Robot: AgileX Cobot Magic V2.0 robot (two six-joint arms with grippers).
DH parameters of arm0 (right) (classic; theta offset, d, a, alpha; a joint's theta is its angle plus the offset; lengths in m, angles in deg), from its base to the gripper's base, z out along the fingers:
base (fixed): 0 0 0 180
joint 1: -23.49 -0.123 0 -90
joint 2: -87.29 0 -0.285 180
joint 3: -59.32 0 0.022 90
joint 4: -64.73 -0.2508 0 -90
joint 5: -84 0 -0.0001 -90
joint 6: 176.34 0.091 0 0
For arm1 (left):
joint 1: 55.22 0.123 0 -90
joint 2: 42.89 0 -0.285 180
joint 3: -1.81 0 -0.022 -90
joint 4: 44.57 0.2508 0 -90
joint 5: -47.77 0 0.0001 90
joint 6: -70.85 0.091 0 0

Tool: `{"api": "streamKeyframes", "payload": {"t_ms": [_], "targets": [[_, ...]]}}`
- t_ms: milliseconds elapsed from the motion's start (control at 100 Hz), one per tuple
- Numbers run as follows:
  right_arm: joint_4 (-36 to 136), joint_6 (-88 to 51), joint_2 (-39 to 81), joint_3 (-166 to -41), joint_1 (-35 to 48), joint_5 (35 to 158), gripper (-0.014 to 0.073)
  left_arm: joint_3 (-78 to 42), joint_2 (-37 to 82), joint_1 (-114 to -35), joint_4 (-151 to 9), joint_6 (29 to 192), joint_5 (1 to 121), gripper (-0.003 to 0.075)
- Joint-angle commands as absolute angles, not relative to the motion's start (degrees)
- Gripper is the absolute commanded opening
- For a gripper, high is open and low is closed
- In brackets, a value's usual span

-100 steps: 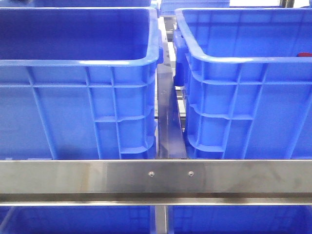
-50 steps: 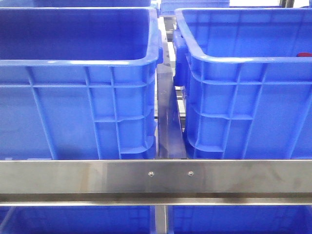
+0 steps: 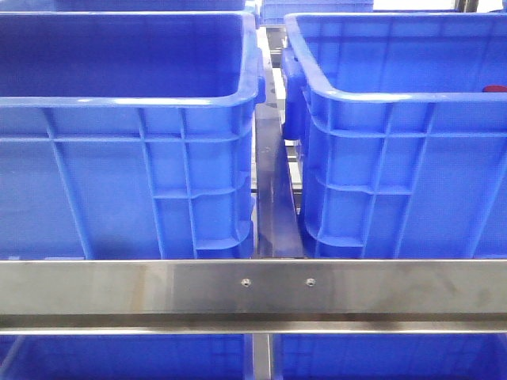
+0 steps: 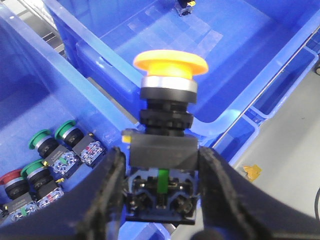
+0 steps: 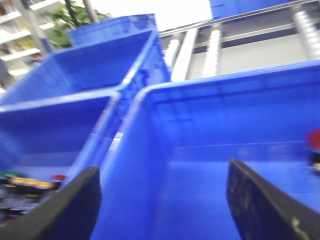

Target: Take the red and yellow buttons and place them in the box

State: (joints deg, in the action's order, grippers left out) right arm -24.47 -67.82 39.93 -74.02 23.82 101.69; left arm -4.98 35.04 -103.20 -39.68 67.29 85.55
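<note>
In the left wrist view my left gripper (image 4: 161, 172) is shut on the black body of the yellow button (image 4: 170, 63), whose orange-yellow dome points away from the fingers. It hangs above the rim between two blue crates. The nearly bare crate beyond is the box (image 4: 240, 75). In the right wrist view my right gripper (image 5: 162, 200) is open and empty over the box (image 5: 210, 125), where a red button (image 5: 314, 140) shows at the frame's edge. A red spot (image 3: 495, 89) peeks over the right crate's rim (image 3: 396, 96) in the front view. Neither gripper shows there.
The other blue crate (image 4: 30, 100) holds green-capped buttons (image 4: 40, 139) and a red one (image 4: 11, 180). A small dark part (image 4: 185, 6) lies in the box. A steel rail (image 3: 253, 285) crosses in front of both crates, with a narrow gap (image 3: 273, 198) between them.
</note>
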Motion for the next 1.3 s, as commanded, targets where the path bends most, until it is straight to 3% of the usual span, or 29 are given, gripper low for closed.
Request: {"api": "streamKeyframes", "payload": {"t_ms": [0, 260, 470, 810, 1290], "targets": [[-30.0, -68.2, 39.5, -75.6, 24.1, 108.0, 0.0573, -3.3, 33.4, -103.6, -39.6, 67.1, 81.9, -0.0019], [-44.3, -66.6, 29.6, -77.5, 24.0, 133.7, 0.0573, -3.3, 33.4, -103.6, -39.6, 67.1, 81.9, -0.0019], [-44.7, -62.0, 19.3, -82.6, 23.7, 145.3, 0.0573, -3.3, 33.4, -103.6, -39.6, 67.1, 81.9, -0.0019], [-44.7, -61.1, 8.6, -92.0, 12.8, 142.3, 0.0573, -3.3, 33.4, -103.6, -39.6, 67.1, 81.9, -0.0019], [-44.8, -59.9, -0.3, -101.3, 8.7, 145.8, 0.057, -3.3, 33.4, -103.6, -39.8, 67.1, 82.0, -0.0019]]}}
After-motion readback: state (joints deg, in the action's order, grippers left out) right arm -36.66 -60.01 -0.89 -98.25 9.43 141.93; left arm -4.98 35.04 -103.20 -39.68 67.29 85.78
